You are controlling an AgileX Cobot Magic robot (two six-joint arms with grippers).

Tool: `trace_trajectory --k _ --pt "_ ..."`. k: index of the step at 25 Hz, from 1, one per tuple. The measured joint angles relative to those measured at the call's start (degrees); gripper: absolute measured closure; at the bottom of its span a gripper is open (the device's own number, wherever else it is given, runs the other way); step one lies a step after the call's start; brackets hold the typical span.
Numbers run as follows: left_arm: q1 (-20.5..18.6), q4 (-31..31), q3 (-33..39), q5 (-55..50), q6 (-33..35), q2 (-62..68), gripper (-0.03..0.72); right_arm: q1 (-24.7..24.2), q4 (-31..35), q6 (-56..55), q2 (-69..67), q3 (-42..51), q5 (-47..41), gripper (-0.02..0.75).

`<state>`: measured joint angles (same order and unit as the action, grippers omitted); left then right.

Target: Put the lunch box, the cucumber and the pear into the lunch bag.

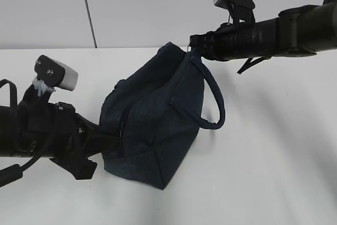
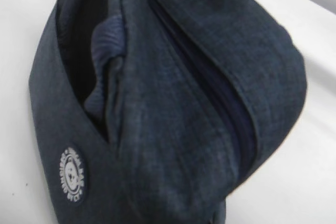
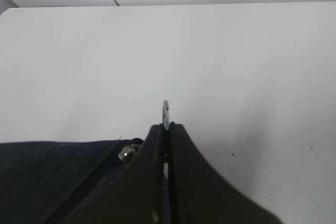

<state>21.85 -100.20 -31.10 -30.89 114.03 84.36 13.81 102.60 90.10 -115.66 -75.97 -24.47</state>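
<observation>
Lunch bag (image 1: 152,125) lying on table (image 1: 274,172), zipper seam closed. My right gripper (image 3: 166,129) at bag's upper corner, jaws clenched on metal zipper pull (image 3: 166,112), to draw zipper. My left gripper at bag's lower end, likely bracing; jaws hidden, state unknown. Box, cucumber, pear not visible.

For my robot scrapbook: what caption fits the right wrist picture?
Right gripper pinches the metal zipper ring of the navy lunch bag above a white table.

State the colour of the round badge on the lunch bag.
White print on navy; the badge on the lunch bag shows best in the left wrist view.
</observation>
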Motion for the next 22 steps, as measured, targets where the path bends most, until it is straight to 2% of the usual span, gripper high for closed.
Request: trace_trajectory --k 4,6,10,12,14,18,20,22 --pt "0.0 0.0 0.3 -2.0 -3.8 -5.2 0.361 -0.1 -0.7 0.0 0.6 0.0 -2.7 0.732" --pt "0.0 0.0 -0.5 -0.4 -6.8 -9.0 0.286 -0.2 -1.0 0.0 0.6 0.0 -3.2 0.732" --pt "0.0 0.1 -7.3 5.9 -15.5 -13.6 0.266 -0.2 -1.4 0.0 0.7 0.0 -3.5 0.732" --pt "0.0 3.8 -12.4 6.7 -21.9 -12.5 0.266 -0.2 -1.4 0.0 0.7 0.0 -3.6 0.732" --pt "0.0 9.7 -18.1 7.2 -32.7 -9.4 0.272 -0.2 -1.4 0.0 0.7 0.0 -3.8 0.732" --pt "0.0 27.0 -30.5 3.6 -51.9 1.5 0.288 -0.2 -1.4 0.0 0.7 0.0 -4.5 0.732" --pt "0.1 34.1 -35.9 1.1 -58.4 6.6 0.298 -0.2 -1.5 0.0 0.7 0.0 -4.7 0.732" --pt "0.2 38.3 -39.3 0.0 -62.3 10.9 0.301 -0.2 -1.6 0.0 0.7 0.0 -4.8 0.732"
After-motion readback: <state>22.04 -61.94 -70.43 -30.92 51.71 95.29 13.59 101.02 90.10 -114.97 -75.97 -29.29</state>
